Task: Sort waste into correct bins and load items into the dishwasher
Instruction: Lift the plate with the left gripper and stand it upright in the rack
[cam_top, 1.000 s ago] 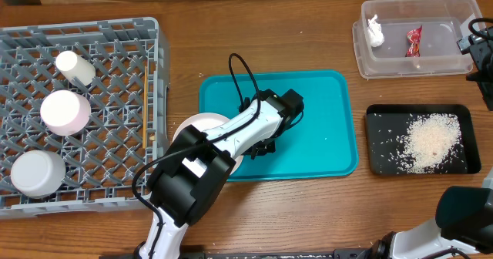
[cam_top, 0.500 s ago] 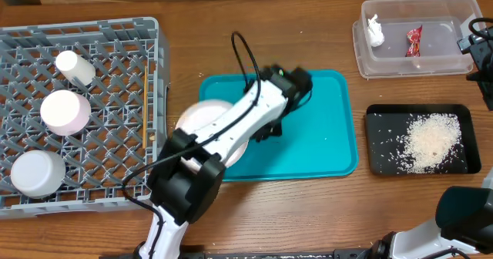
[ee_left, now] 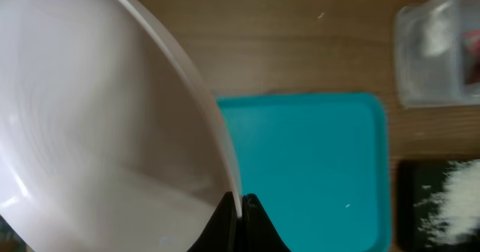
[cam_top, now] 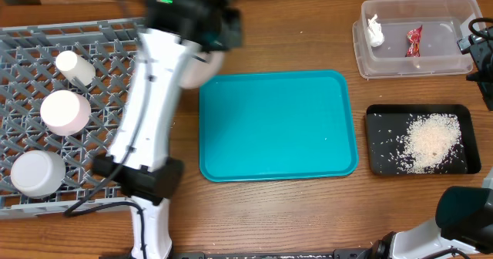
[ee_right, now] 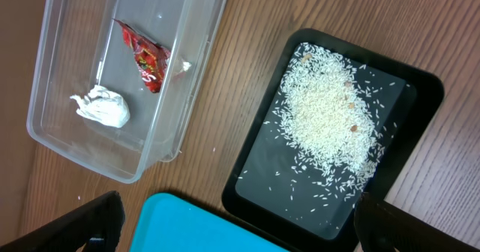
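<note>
Plate (ee_left: 97, 117), large and white, is pinched at its rim by the left claw (ee_left: 241, 207), whose fingers are pressed together on the thin edge. From overhead, a part of the plate is seen beneath the left arm (cam_top: 150, 120), over the strip of wooden surface (cam_top: 269, 213) between the right wall of the grey dish rack (cam_top: 31, 74) and the upper left corner of the teal tray (cam_top: 277, 128). The arm is stretched diagonally across that right wall, so this edge of the rack is largely covered.

Three dishes are set in the left half of the rack: a white cup (cam_top: 75, 66) toward the back, a white-pinkish bowl (cam_top: 64, 111) in the middle and a pale grey-blue bowl (cam_top: 36, 173) near the front. The lattice to their right is partly hidden by the arm.

At the far right the clear tub (cam_top: 451, 39) is placed, with a crumpled tissue (cam_top: 375, 32) and a red wrapper (cam_top: 414, 42) lying apart inside it. The black tray (cam_top: 376, 163) is set just in front of the tub, with rice (cam_top: 427, 139) heaped near its middle and loose grains scattered toward its edges. A narrow band of wood separates it from the teal tray.

The right claw (ee_right: 238, 207) is spread wide above the gap between tub and black tray, with nothing gripped.
</note>
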`<action>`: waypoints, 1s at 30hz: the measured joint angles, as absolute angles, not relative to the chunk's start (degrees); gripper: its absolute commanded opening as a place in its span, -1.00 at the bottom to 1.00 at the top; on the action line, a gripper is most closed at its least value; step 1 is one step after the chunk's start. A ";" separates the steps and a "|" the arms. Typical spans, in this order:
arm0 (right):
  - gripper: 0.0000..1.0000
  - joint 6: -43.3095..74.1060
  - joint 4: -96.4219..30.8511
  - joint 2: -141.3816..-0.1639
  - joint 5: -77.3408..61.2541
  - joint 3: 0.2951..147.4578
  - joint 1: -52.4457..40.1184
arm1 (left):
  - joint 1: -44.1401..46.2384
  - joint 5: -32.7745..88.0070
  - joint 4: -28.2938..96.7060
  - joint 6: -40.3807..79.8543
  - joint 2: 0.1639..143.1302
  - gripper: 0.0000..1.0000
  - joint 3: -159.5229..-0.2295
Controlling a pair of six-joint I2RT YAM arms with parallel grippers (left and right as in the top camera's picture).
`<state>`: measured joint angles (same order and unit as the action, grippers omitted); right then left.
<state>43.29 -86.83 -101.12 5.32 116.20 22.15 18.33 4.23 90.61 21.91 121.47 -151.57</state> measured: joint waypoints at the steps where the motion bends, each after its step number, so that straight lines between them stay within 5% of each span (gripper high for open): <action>1: 0.99 43.27 -86.83 -101.12 5.32 116.20 22.15 | 15.70 8.01 90.04 19.73 121.40 -0.92 -152.07; 8: 0.99 43.27 -86.83 -101.12 5.30 116.20 22.13 | -3.14 35.07 88.27 3.62 121.43 -0.92 -150.76; 18: 1.00 43.24 -86.80 -101.12 5.30 116.20 22.13 | -16.25 57.17 88.16 -10.59 121.43 -0.92 -138.74; 30: 0.99 43.27 -86.80 -101.12 5.30 116.20 22.13 | -22.83 62.65 83.07 -16.95 121.80 -0.92 -120.77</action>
